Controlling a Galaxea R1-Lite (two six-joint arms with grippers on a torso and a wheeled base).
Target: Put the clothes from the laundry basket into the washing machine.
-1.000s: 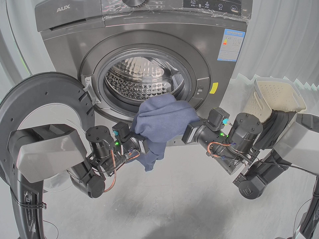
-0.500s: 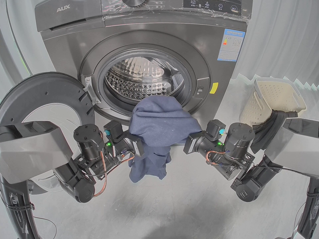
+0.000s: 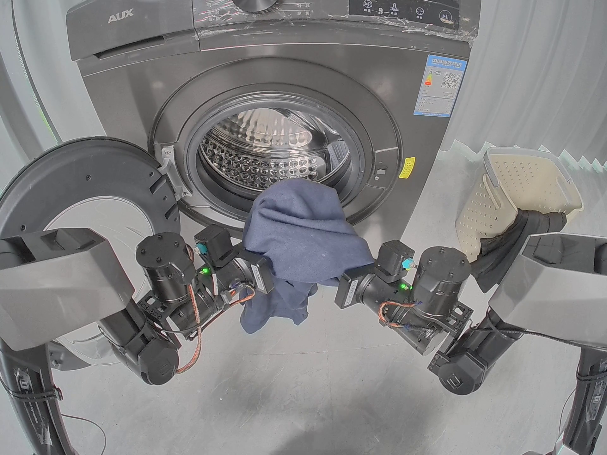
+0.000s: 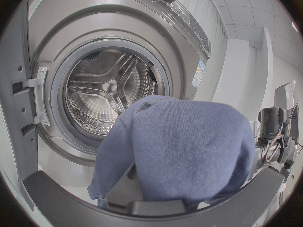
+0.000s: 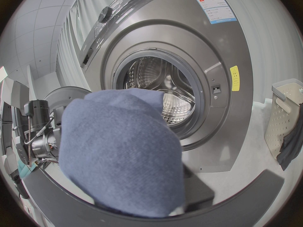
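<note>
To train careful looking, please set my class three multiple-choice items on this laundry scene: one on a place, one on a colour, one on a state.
1. Where is the blue garment?
A. inside the drum
B. in front of the washing machine opening
C. lying on the floor

2. What colour is the cloth hanging over the laundry basket?
A. red
B. white
C. black

3. How is the machine's door?
A. shut
B. swung open
C. taken off

Answers:
1. B, it hangs outside the opening, with the drum bare behind it.
2. C, the cloth is black against the cream laundry basket.
3. B, the door stands wide open on the robot's left.
</note>
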